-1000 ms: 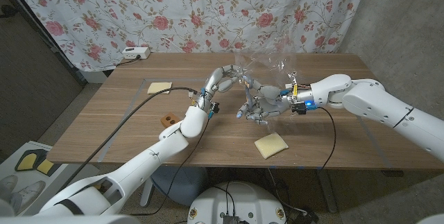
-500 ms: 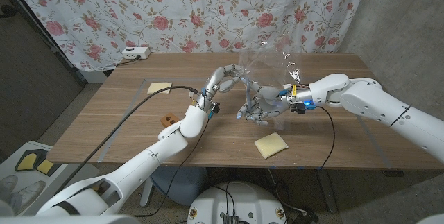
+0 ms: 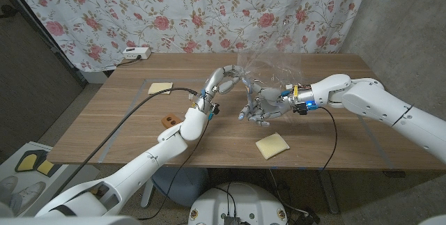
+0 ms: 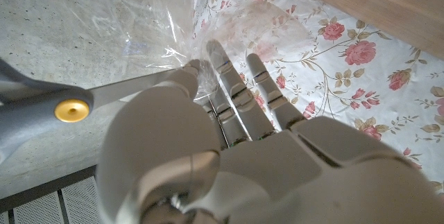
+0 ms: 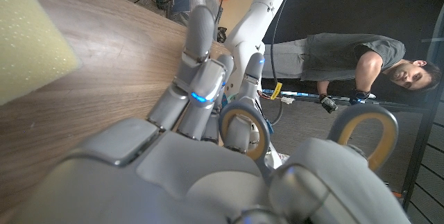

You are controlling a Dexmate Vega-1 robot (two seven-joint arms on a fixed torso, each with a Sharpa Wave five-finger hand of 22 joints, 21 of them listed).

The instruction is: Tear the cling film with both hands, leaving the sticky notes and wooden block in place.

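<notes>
Behind our wooden table (image 3: pixel 139 124) hangs a floral curtain. We are gripping the clear, crinkled cling film (image 3: pixel 268 65) above it in our left hand (image 3: pixel 233 77); our right hand (image 3: pixel 263 106) is holding yellow-handled scissors (image 5: pixel 305 137). Keeping the film taut should help.

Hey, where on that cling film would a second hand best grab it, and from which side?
Probably the loose cling film just beside where the left hand pinches it, coming from the robot's right. The sheet stands up bunched there, with that side free. The right hand holds scissors, so it would need freeing first.
</notes>
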